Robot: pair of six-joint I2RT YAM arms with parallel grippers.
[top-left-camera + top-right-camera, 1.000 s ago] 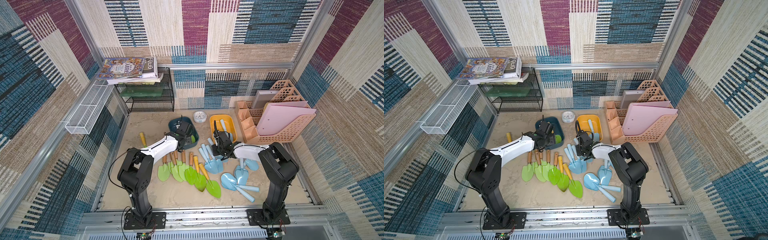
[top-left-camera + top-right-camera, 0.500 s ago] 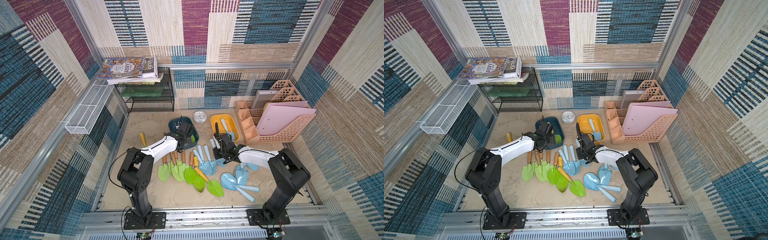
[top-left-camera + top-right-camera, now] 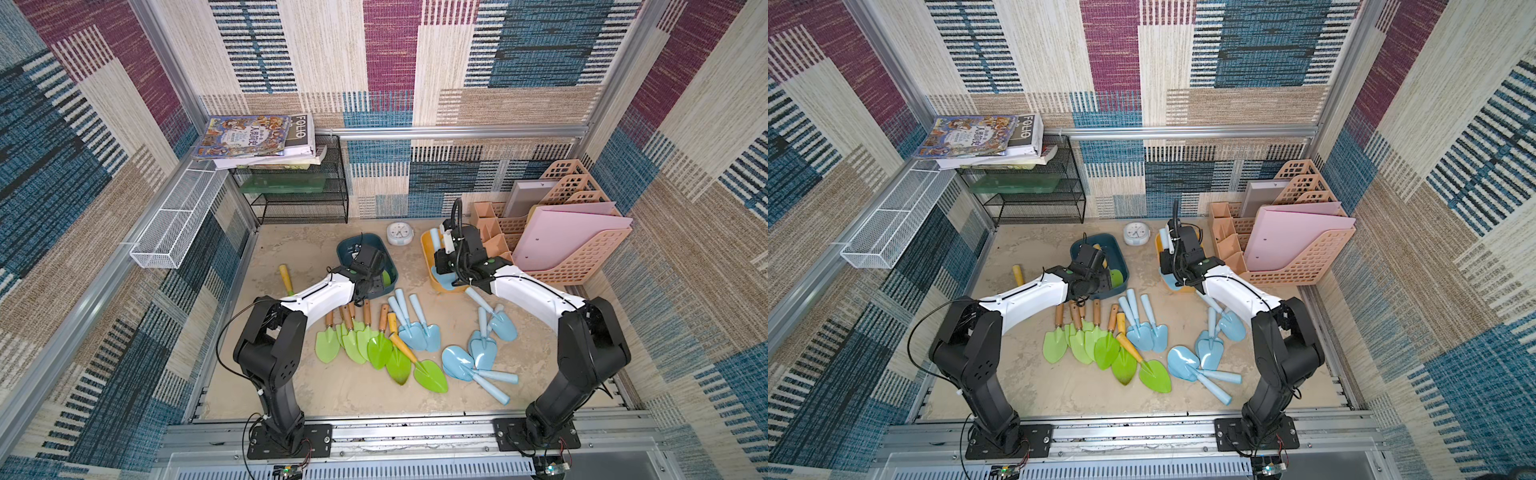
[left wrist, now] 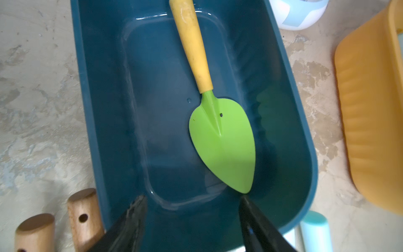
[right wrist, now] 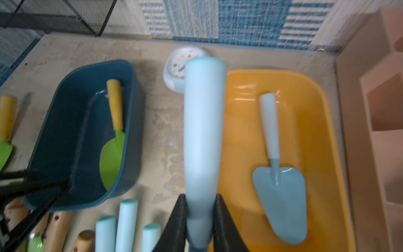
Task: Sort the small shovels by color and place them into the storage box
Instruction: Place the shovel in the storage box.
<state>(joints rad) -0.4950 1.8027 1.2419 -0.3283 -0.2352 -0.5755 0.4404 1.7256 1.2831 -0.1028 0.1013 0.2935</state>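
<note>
My right gripper [image 5: 201,200] is shut on the handle of a pale blue shovel [image 5: 204,120], held over the left edge of the yellow box [image 5: 272,74]. One blue shovel [image 5: 280,196] lies inside that box. My left gripper [image 4: 192,200] hangs open and empty above the near end of the dark blue box [image 4: 87,109], where a green shovel with a yellow handle [image 4: 220,139] lies. Several green shovels [image 3: 365,345] and blue shovels [image 3: 415,328] lie on the table in front of the boxes, with more blue ones [image 3: 482,349] to the right.
A lone yellow-handled shovel [image 3: 286,279] lies left of the dark blue box. A small white clock [image 3: 400,232] sits between the boxes at the back. A peach file organizer [image 3: 573,249] stands at the right, a black wire rack [image 3: 299,195] with books at the back left.
My right gripper has lifted a blue shovel from the table pile and carried it back toward the yellow box. The left arm has stayed over the dark blue box.
</note>
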